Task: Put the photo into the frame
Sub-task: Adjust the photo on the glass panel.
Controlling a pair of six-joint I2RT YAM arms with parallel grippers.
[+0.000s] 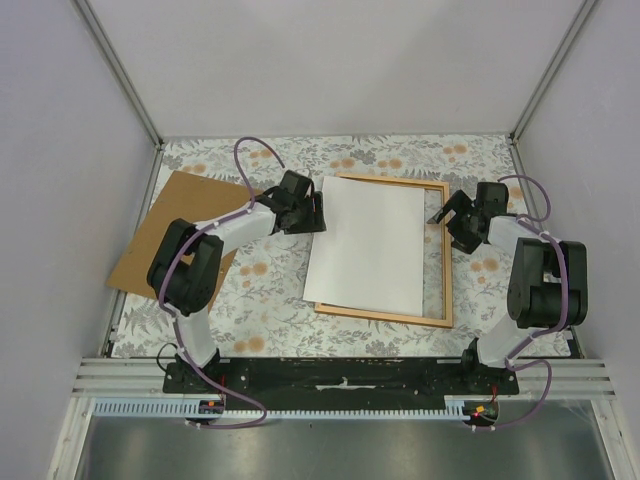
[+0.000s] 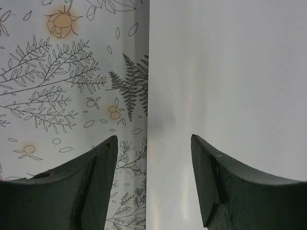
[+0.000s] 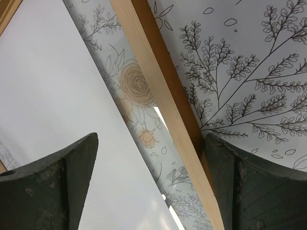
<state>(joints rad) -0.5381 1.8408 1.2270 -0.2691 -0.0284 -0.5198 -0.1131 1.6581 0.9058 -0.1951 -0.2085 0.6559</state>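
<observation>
A brown backing board (image 1: 175,235) is seen at nine o'clock on the floral tablecloth (image 1: 260,290), and the left gripper (image 2: 153,143) is held with its fingers apart over the left edge of the photo (image 1: 368,245), near its ten o'clock corner. The photo is laid white side up, slightly skewed, over the frame (image 1: 446,270), whose left rail is covered while cloth is left bare along the right rail. At the frame's two o'clock corner the right gripper (image 3: 151,139) is spread wide, with nothing clasped.
</observation>
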